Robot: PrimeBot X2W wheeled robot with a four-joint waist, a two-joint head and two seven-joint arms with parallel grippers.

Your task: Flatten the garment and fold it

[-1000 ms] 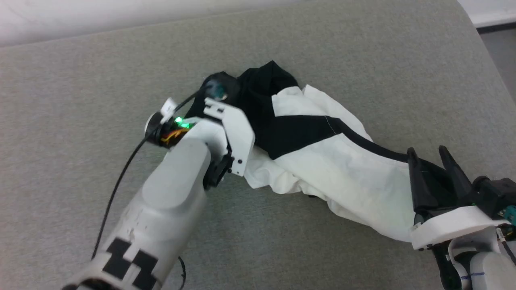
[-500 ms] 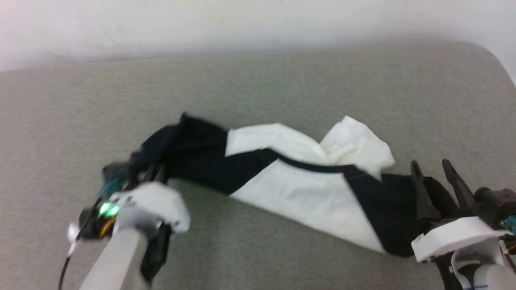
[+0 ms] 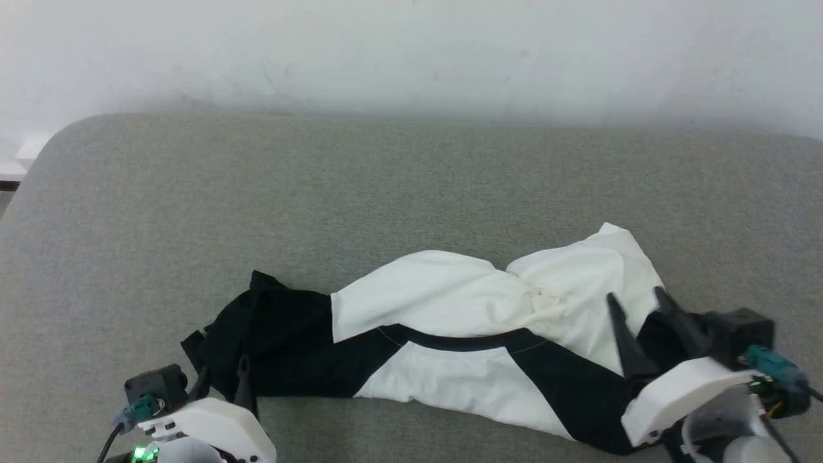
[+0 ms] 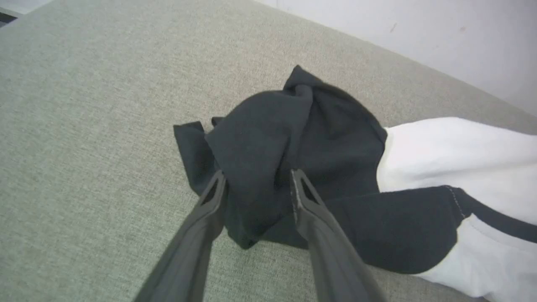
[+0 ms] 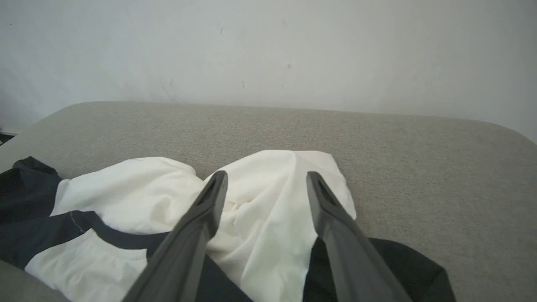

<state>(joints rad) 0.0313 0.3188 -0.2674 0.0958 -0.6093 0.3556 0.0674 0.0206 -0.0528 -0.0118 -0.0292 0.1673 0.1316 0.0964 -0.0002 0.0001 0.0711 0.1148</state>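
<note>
The garment point(image 3: 450, 302), white with black sleeves, lies crumpled in a long band across the near part of the grey table point(image 3: 386, 180). At its left end, my left gripper point(image 3: 224, 370) has its jaws apart around a bunched black sleeve point(image 4: 260, 126). The fabric lies loose between the fingers point(image 4: 209, 201). My right gripper point(image 3: 636, 308) hovers open over the garment's right end. Its fingers point(image 5: 201, 214) frame a white fold point(image 5: 268, 201), with the other black sleeve point(image 5: 398, 264) beneath.
A white wall point(image 3: 411, 51) runs along the table's far edge. The table's rounded left corner point(image 3: 64, 132) shows at the upper left. Bare grey surface stretches behind the garment and to its left.
The head camera has swung. My left gripper dragged the black sleeve out to the left and toward me, stretching the garment into a band, then parted its jaws. The right gripper stayed open.
</note>
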